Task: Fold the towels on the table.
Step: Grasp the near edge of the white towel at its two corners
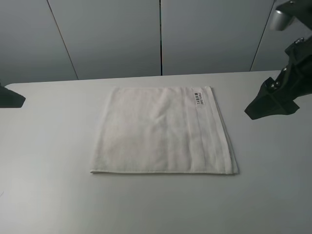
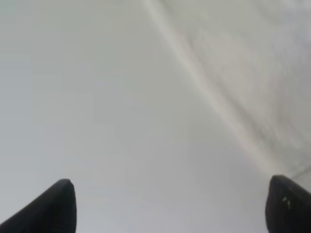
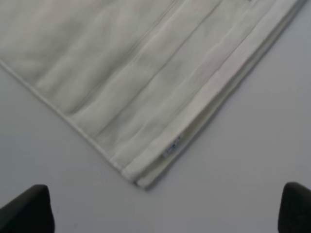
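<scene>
The towel lies flat near the middle of the table, its printed label at the far right corner and the woven band running down its right side. The left gripper hovers over bare table just beside the towel's left edge, jaws wide apart and holding nothing. The right gripper hangs over the towel's near right corner, equally wide and empty.

That corner shows two layers stacked (a small side tag peeks from between them), so the cloth appears to be doubled once, though the left wrist view is too blurred to confirm this on its side.

The step in hand looks like taking hold for the next fold. To do it well:

- Bring each gripper down at a near corner, one finger sliding under the whole stack so both layers are pinched together.
- Close both grippers before lifting.
- Raise the edge only just clear of the table.
- Carry both corners level to the far edge, keeping the cloth taut between them so that no crease forms
</scene>
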